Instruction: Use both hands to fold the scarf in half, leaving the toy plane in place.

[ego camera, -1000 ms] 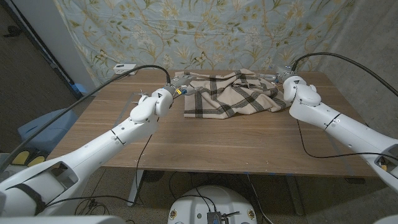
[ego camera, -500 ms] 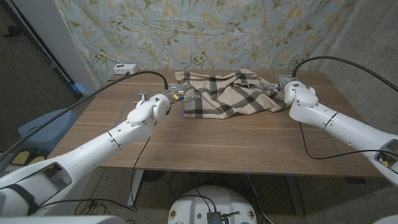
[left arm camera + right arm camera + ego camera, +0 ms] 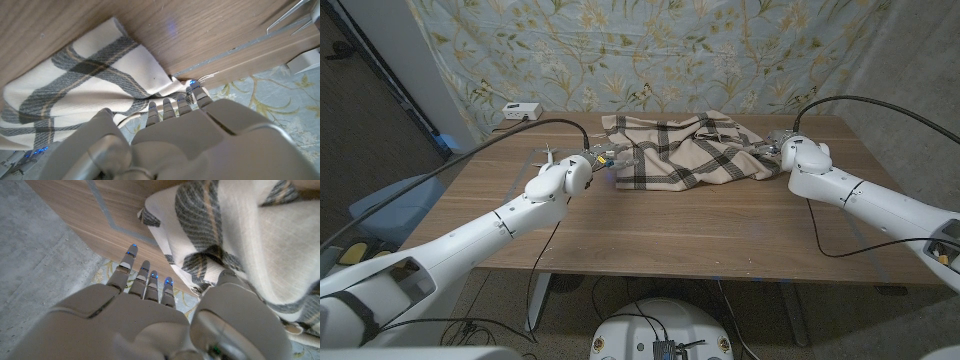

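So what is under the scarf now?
The scarf lies bunched on the wooden table. The cloth covers anything beneath it; a toy plane can be seen to its left.

**Colours and Patterns**

Scarf (image 3: 682, 150): cream with dark grey plaid stripes and thin tan lines. Table (image 3: 660, 225): brown wood grain. Backdrop curtain (image 3: 650, 50): pale blue, yellow-green floral print. Arms: white; hands grey.

White glossy arm shells, black cables trailing; grey robot hand (image 3: 165, 145) fingertips lit blue.
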`<state>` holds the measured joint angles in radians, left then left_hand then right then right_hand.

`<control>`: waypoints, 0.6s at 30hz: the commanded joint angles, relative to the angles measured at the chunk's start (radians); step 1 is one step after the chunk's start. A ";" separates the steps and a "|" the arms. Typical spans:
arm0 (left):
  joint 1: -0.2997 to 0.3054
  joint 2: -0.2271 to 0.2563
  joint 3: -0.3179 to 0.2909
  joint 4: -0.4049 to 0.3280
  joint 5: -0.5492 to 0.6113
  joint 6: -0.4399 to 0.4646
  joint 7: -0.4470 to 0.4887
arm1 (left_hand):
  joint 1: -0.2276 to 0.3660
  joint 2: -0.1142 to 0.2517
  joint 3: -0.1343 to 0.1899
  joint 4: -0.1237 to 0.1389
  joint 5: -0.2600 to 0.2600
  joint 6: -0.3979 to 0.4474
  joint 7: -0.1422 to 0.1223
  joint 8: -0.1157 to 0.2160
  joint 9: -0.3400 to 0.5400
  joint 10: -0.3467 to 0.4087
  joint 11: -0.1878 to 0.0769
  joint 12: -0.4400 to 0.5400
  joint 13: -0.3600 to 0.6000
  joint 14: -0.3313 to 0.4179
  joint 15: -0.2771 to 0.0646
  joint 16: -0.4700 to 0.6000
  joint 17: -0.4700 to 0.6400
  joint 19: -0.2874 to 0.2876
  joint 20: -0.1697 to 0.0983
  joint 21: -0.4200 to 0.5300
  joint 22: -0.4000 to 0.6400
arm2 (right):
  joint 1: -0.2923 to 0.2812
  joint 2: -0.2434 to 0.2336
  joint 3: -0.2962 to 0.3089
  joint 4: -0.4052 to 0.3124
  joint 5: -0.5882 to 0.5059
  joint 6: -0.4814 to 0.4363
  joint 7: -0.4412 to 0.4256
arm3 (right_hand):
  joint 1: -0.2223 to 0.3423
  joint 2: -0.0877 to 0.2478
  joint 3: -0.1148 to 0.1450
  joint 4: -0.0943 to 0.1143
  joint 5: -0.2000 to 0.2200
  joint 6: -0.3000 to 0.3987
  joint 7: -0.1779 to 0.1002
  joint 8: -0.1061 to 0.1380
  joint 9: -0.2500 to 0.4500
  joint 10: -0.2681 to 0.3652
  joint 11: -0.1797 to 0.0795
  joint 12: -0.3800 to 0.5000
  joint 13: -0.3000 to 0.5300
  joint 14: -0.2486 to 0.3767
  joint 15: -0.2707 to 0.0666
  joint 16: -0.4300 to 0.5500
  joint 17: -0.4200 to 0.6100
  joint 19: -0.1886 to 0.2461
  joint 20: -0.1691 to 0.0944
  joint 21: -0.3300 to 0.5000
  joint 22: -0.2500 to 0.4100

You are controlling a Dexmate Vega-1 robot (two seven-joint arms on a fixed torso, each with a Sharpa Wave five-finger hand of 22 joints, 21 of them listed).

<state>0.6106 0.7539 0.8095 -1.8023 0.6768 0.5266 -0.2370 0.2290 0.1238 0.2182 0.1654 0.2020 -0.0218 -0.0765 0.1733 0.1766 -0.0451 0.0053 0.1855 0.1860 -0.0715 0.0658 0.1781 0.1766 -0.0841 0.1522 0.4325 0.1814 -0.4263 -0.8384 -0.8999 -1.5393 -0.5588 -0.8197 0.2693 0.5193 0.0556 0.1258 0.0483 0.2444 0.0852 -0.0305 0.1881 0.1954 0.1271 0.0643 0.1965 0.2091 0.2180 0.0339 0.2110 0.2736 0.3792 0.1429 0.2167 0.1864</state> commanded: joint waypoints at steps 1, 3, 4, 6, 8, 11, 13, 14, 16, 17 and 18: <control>-0.017 -0.002 0.024 0.029 -0.011 -0.014 0.001 | -0.008 0.002 -0.004 -0.002 0.009 0.002 -0.001 0.008 0.001 0.001 0.005 0.009 0.001 0.005 -0.003 0.008 0.004 0.006 0.006 -0.004 0.003 | 0.035 0.031 -0.035 0.085 0.021 0.003 0.041 | 0.016 0.008 0.004 -0.010 0.005 -0.006 0.003 0.004 0.000 -0.001 0.010 0.002 0.000 0.007 0.004 0.003 -0.002 0.013 0.004 0.006 -0.001; -0.021 -0.003 0.026 0.035 -0.014 -0.016 -0.003 | -0.009 0.002 -0.005 -0.002 0.010 0.002 -0.001 0.008 0.001 0.001 0.005 0.009 0.001 0.007 -0.003 0.009 0.003 0.010 0.007 -0.003 0.003 | 0.044 0.038 -0.041 0.103 0.024 0.006 0.043 | 0.017 0.009 0.004 -0.011 0.005 -0.009 0.002 0.003 0.001 -0.003 0.013 0.001 0.000 0.006 0.006 0.002 -0.003 0.014 0.005 0.006 -0.001; -0.023 -0.005 0.026 0.039 -0.019 -0.019 -0.004 | -0.010 0.002 -0.005 -0.002 0.010 0.002 -0.001 0.008 0.001 0.001 0.005 0.009 0.001 0.009 -0.003 0.010 0.003 0.012 0.008 -0.002 0.003 | 0.048 0.045 -0.042 0.113 0.029 0.003 0.044 | 0.018 0.009 0.005 -0.011 0.005 -0.012 0.002 0.002 0.001 -0.003 0.016 0.001 0.000 0.007 0.007 0.002 -0.003 0.015 0.004 0.007 -0.001; -0.028 -0.005 0.027 0.050 -0.030 -0.029 -0.009 | -0.012 0.002 -0.005 -0.002 0.011 0.001 0.001 0.008 0.001 0.001 0.006 0.010 0.001 0.011 -0.002 0.010 0.003 0.015 0.010 -0.002 0.003 | 0.055 0.053 -0.043 0.131 0.038 0.003 0.043 | 0.019 0.012 0.006 -0.012 0.005 -0.013 0.004 0.002 0.001 -0.004 0.020 0.001 0.000 0.008 0.008 0.003 -0.004 0.017 0.004 0.007 -0.001; -0.032 -0.004 0.026 0.060 -0.046 -0.047 -0.015 | -0.014 0.004 -0.005 -0.002 0.011 -0.001 0.003 0.007 0.001 -0.001 0.006 0.009 0.001 0.011 -0.004 0.011 0.003 0.015 0.011 -0.003 0.003 | 0.067 0.065 -0.048 0.154 0.045 -0.002 0.048 | 0.018 0.016 0.007 -0.011 0.005 -0.014 0.010 0.002 0.001 -0.004 0.020 0.001 0.000 0.009 0.009 0.003 -0.005 0.020 0.005 0.008 -0.001; -0.038 -0.002 0.029 0.073 -0.064 -0.070 -0.024 | -0.026 0.012 -0.007 0.002 0.016 -0.023 0.000 0.002 0.002 -0.014 0.009 0.006 0.001 0.004 -0.004 0.008 0.004 0.007 0.013 -0.009 0.004 | 0.081 0.081 -0.059 0.186 0.050 -0.013 0.045 | 0.013 0.021 0.007 -0.008 0.004 -0.017 0.011 0.002 0.001 -0.003 0.021 0.002 0.000 0.014 0.005 0.006 -0.004 0.027 0.004 0.010 -0.001; -0.044 -0.002 0.037 0.080 -0.062 -0.076 -0.032 | -0.033 0.015 -0.008 0.004 0.018 -0.029 -0.002 0.001 0.002 -0.024 0.005 0.004 0.001 -0.005 -0.006 0.005 0.004 0.001 0.014 -0.013 0.005 | 0.090 0.091 -0.065 0.205 0.056 -0.020 0.043 | 0.005 0.032 0.007 -0.001 0.002 -0.018 0.010 0.003 0.001 -0.002 0.018 0.002 0.000 0.018 0.001 0.009 -0.004 0.038 -0.003 0.014 -0.001; -0.047 -0.002 0.041 0.083 -0.062 -0.081 -0.035 | -0.035 0.016 -0.008 0.005 0.018 -0.032 -0.002 0.001 0.002 -0.027 0.007 0.003 0.001 -0.008 -0.007 0.004 0.004 0.000 0.014 -0.013 0.005 | 0.091 0.091 -0.064 0.211 0.062 -0.011 0.039 | 0.000 0.037 0.008 0.003 0.001 -0.019 0.010 0.003 0.001 0.001 0.014 0.004 -0.001 0.021 -0.001 0.011 -0.004 0.045 -0.008 0.016 -0.001; -0.049 -0.004 0.045 0.089 -0.061 -0.086 -0.034 | -0.038 0.017 -0.009 0.006 0.019 -0.036 -0.002 0.001 0.002 -0.030 0.005 0.003 0.001 -0.010 -0.007 0.004 0.004 0.000 0.014 -0.014 0.005 | 0.093 0.098 -0.061 0.225 0.078 -0.010 0.031 | 0.000 0.046 0.010 0.003 0.000 -0.019 0.011 0.005 0.001 0.011 0.013 0.008 -0.001 0.046 -0.009 0.020 -0.006 0.066 -0.013 0.023 -0.001; -0.050 -0.005 0.047 0.090 -0.059 -0.087 -0.033 | -0.040 0.017 -0.009 0.006 0.020 -0.037 -0.002 0.001 0.002 -0.031 0.005 0.003 0.001 -0.011 -0.008 0.004 0.004 0.000 0.013 -0.015 0.005 | 0.094 0.099 -0.061 0.229 0.085 -0.005 0.027 | 0.003 0.048 0.012 0.001 -0.001 -0.020 0.011 0.005 0.001 0.022 0.017 0.013 -0.001 0.058 -0.013 0.023 -0.009 0.079 -0.018 0.026 -0.001; -0.051 -0.005 0.049 0.092 -0.057 -0.088 -0.032 | -0.041 0.018 -0.009 0.006 0.020 -0.038 -0.002 0.001 0.002 -0.031 0.004 0.003 0.001 -0.011 -0.007 0.004 0.004 0.000 0.014 -0.015 0.005 | 0.093 0.100 -0.059 0.232 0.090 -0.002 0.019 | 0.005 0.050 0.013 0.000 -0.001 -0.019 0.013 0.006 0.001 0.023 0.016 0.013 -0.001 0.067 -0.017 0.025 -0.010 0.084 -0.020 0.028 -0.001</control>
<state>0.5780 0.7511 0.8389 -1.7427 0.6326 0.4739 -0.2558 0.1998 0.1423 0.2131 0.1693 0.2156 -0.0507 -0.0729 0.1780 0.1767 -0.0638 0.0128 0.1856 0.1861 -0.0754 0.0589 0.1780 0.1795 -0.0749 0.1613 0.4226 0.1841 -0.3606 -0.7731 -0.9476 -1.3848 -0.5152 -0.8248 0.3070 0.5199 0.0940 0.1343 0.0470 0.2442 0.0691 -0.0216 0.1881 0.1955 0.1347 0.0786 0.1987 0.2070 0.2601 0.0243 0.2223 0.2652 0.4408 0.1276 0.2365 0.1864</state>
